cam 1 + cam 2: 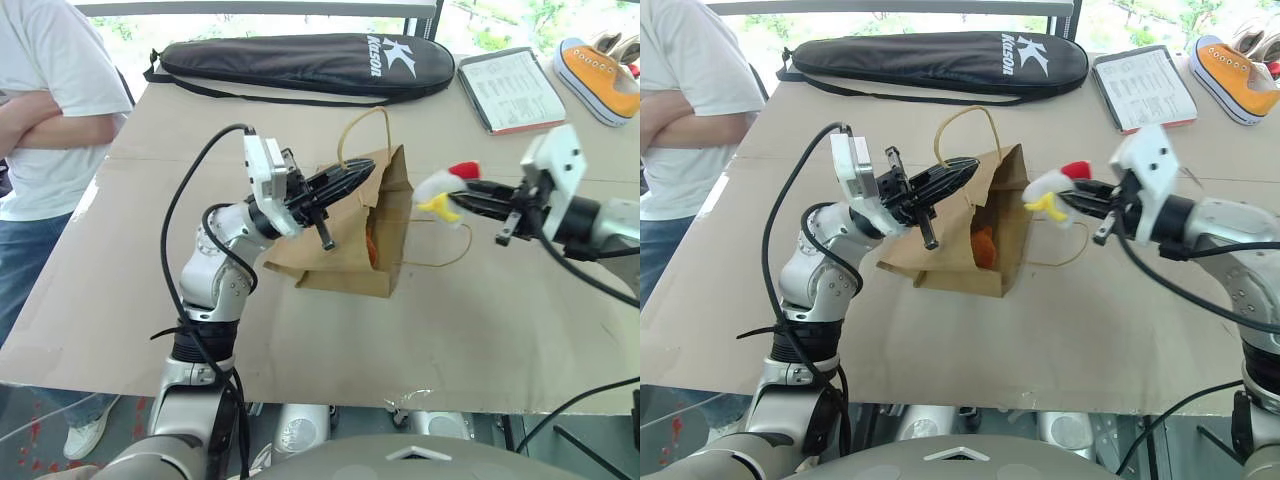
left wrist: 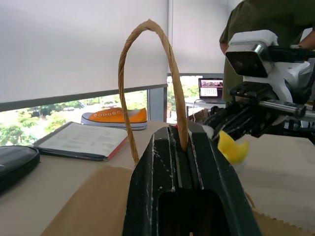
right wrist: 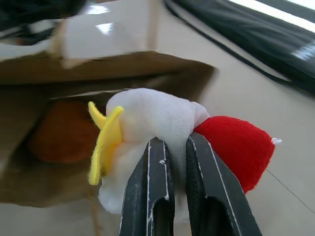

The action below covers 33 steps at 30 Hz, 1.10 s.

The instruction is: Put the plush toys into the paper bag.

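Note:
The brown paper bag [image 1: 335, 245] lies on the table with its mouth facing right. My left gripper [image 1: 352, 176] is shut on its upper rim at the cord handle [image 2: 147, 73] and holds the mouth up. The orange-brown plush toy [image 1: 983, 245] sits inside the bag. The white bird plush toy [image 1: 436, 190], with its yellow beak and red comb, hangs in the air just right of the bag's mouth. My right gripper [image 3: 172, 147] is shut on it. The second handle [image 1: 440, 262] lies flat on the table.
A long black racket case [image 1: 300, 62] lies along the far edge. A clipboard with papers [image 1: 512, 90] and an orange sneaker [image 1: 600, 75] are at the far right. A person [image 1: 50, 100] with folded arms stands at the table's left side.

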Each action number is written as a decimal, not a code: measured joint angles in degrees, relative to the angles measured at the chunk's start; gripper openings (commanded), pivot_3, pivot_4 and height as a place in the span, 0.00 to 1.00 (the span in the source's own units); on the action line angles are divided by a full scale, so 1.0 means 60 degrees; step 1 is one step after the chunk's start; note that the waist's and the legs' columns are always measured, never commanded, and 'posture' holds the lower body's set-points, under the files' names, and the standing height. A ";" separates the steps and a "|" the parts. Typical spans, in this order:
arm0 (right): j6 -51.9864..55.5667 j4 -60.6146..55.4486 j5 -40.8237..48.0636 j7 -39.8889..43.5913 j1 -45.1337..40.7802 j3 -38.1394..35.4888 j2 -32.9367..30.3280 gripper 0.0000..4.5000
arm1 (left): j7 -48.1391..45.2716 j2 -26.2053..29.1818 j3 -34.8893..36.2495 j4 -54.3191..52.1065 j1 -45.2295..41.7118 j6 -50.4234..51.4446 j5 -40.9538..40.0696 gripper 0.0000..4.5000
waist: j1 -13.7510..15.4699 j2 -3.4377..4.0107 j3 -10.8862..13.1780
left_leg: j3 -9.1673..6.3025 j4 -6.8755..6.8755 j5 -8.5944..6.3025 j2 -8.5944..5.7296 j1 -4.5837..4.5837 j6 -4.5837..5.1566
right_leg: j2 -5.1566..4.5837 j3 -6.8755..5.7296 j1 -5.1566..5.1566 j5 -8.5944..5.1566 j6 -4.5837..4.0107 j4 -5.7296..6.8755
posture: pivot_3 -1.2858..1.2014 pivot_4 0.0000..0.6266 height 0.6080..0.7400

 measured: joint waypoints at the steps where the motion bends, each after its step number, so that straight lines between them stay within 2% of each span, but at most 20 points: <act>1: -0.0287 0.0045 -0.0253 0.0177 -0.0210 0.0487 0.0000 0.01 | -0.0032 0.0016 0.0018 0.0014 -0.0062 0.0021 -0.0013 0.00 | 0.0001 0.0000 0.0000 | 0.0000 0.0000 0.0000 0.0000 0.0000 0.0000 | 0.0000 0.0000 0.0000 0.0000 0.0000 -0.0002 | 0.52 0.24 1.00; 4: -0.1414 0.0614 -0.1234 0.0890 -0.0722 0.1973 0.0000 0.01 | -0.0111 0.0030 0.0047 0.0052 -0.0119 0.0122 -0.0024 0.00 | 0.0014 -0.0001 0.0000 | 0.0003 0.0001 0.0000 -0.0004 -0.0003 0.0000 | -0.0003 0.0001 0.0000 0.0000 0.0000 -0.0007 | 0.52 0.24 1.00; 7: -0.2200 0.1209 -0.1917 0.1410 -0.1141 0.2865 0.0142 0.01 | -0.0148 0.0047 0.0089 0.0067 -0.0114 0.0170 -0.0047 0.00 | 0.0006 -0.0001 0.0001 | 0.0003 0.0002 0.0001 -0.0003 -0.0003 -0.0001 | -0.0002 0.0001 -0.0001 0.0000 0.0000 -0.0006 | 0.52 0.24 1.00; 14: -0.5487 0.4528 -0.4453 0.2627 -0.2944 0.5154 0.1655 0.01 | -0.0312 0.0033 -0.0011 -0.0041 -0.0020 0.0338 -0.0197 0.00 | -0.0030 -0.0001 0.0000 | 0.0006 0.0004 0.0003 -0.0002 0.0002 -0.0005 | 0.0005 -0.0002 -0.0002 0.0000 -0.0001 0.0001 | 0.52 0.24 1.00; 17: -0.6261 0.5387 -0.5002 0.2919 -0.3348 0.5595 0.2140 0.18 | -0.0297 0.0003 -0.0089 -0.0120 0.0022 0.0343 -0.0192 0.00 | -0.0014 0.0000 0.0001 | 0.0001 0.0003 0.0003 0.0004 0.0001 -0.0005 | 0.0002 -0.0008 -0.0003 0.0000 -0.0001 0.0003 | 0.52 0.24 1.00; 20: -0.6746 0.5783 -0.5261 0.2901 -0.3461 0.5596 0.2433 0.50 | -0.0199 0.0009 -0.0092 -0.0161 0.0169 0.0342 -0.0180 0.00 | 0.0000 0.0000 0.0001 | 0.0003 0.0003 0.0003 0.0003 0.0001 -0.0006 | -0.0008 -0.0011 -0.0002 0.0000 -0.0001 0.0003 | 0.52 0.24 1.00; 21: -0.6753 0.5755 -0.5285 0.2786 -0.3319 0.5413 0.2458 0.56 | -0.0158 0.0019 -0.0092 -0.0176 0.0202 0.0342 -0.0178 0.00 | 0.0012 0.0000 0.0001 | 0.0002 0.0004 0.0003 0.0002 0.0000 -0.0006 | -0.0012 -0.0013 -0.0001 0.0000 -0.0001 0.0004 | 0.52 0.24 1.00; 27: -0.5412 0.4313 -0.4853 0.2704 -0.1864 0.4171 0.1542 0.56 | -0.0029 0.0243 0.0032 -0.0273 0.0466 0.0288 -0.0160 0.00 | 0.0048 0.0000 0.0001 | 0.0003 0.0004 0.0003 0.0000 0.0000 -0.0006 | -0.0023 -0.0020 0.0000 0.0001 -0.0001 0.0005 | 0.52 0.24 1.00; 33: -0.3320 0.2298 -0.3974 0.2098 -0.0794 0.2769 0.1205 0.56 | -0.0022 0.0300 0.0081 -0.0267 0.0468 0.0234 -0.0154 0.00 | 0.0019 0.0000 0.0001 | 0.0001 0.0002 0.0003 0.0002 0.0002 -0.0006 | -0.0020 -0.0020 -0.0001 0.0000 -0.0001 0.0007 | 0.52 0.24 1.00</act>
